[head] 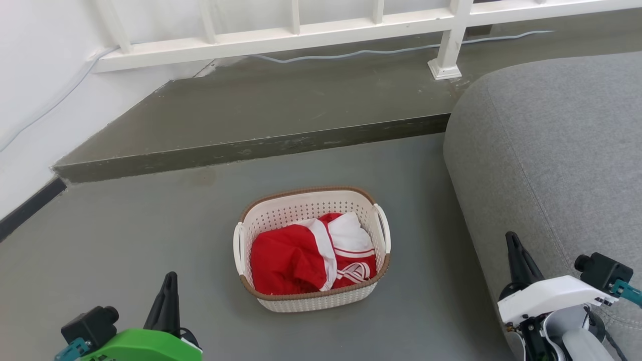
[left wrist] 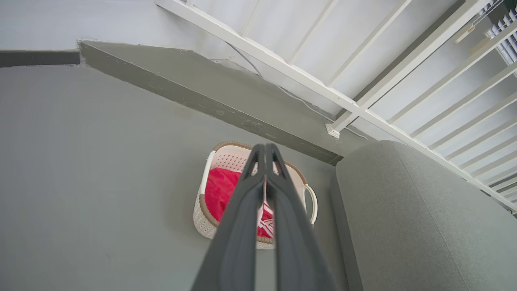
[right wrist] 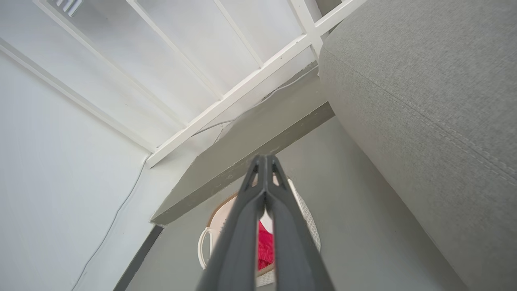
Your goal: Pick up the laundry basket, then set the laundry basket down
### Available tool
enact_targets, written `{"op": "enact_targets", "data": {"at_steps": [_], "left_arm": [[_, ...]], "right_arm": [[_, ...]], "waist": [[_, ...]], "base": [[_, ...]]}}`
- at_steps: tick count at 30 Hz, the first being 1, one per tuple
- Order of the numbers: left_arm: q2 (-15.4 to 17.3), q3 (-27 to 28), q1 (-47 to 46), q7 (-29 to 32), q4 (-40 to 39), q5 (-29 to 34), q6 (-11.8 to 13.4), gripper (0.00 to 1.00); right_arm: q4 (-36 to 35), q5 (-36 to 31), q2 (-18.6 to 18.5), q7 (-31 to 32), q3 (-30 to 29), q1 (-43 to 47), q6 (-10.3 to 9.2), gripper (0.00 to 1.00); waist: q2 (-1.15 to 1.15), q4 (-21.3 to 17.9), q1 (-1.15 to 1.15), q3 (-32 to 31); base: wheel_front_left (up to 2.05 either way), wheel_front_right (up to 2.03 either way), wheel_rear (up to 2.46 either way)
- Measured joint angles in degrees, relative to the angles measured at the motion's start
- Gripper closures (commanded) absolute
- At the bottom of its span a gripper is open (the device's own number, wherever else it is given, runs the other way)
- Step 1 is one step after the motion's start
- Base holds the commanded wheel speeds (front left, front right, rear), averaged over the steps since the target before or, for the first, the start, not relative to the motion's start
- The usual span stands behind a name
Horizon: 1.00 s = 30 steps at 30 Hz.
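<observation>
At the lower left of the head view the left gripper (head: 169, 286) hangs above the grey floor (head: 125, 235), well short of the basket; its wrist view shows the two dark fingers (left wrist: 242, 210) pressed together at the tips, clenched on nothing. In the middle, the laundry basket (head: 311, 296) sits flat on the floor with red and white clothes (head: 311, 253) inside, its white loop handles (head: 383, 225) on the left and right sides, likely so each arm can take one. Just right of it is a grey sofa (head: 551, 150). The right gripper (head: 516, 255) hovers before the sofa, fingers (right wrist: 246, 210) likewise closed tip to tip, empty, apart from the basket
</observation>
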Motion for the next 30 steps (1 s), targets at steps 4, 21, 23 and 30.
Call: {"op": "enact_targets", "data": {"at_steps": [4, 21, 23, 30], "left_arm": [[0.02, 0.53, -0.08, 0.86, 0.33, -2.48, -0.24, 1.00], [0.07, 3.02, -1.62, 3.41, 1.88, -14.24, -1.83, 1.00], [0.07, 3.41, -1.91, 3.88, 2.10, -15.73, -2.03, 1.00], [0.07, 4.35, -2.64, 5.05, 2.88, -20.22, -2.59, 1.00]], "right_arm": [[0.00, 2.86, 0.01, 0.73, -0.80, -0.30, 0.32, 1.00], [0.40, 14.71, 0.23, 3.45, -3.96, -1.32, 2.53, 1.00], [0.48, 16.16, 0.33, 3.89, -4.42, -1.47, 2.60, 1.00], [0.86, 21.12, 0.51, 5.04, -5.67, -2.09, 3.64, 1.00]], "waist": [[0.00, 0.05, 0.00, -0.08], [0.00, 0.24, 0.00, -0.45], [0.00, 0.26, 0.00, -0.49], [0.00, 0.34, 0.00, -0.65]], "base": [[0.00, 0.00, 0.00], [0.00, 0.00, 0.00], [0.00, 0.00, 0.00], [0.00, 0.00, 0.00]]}}
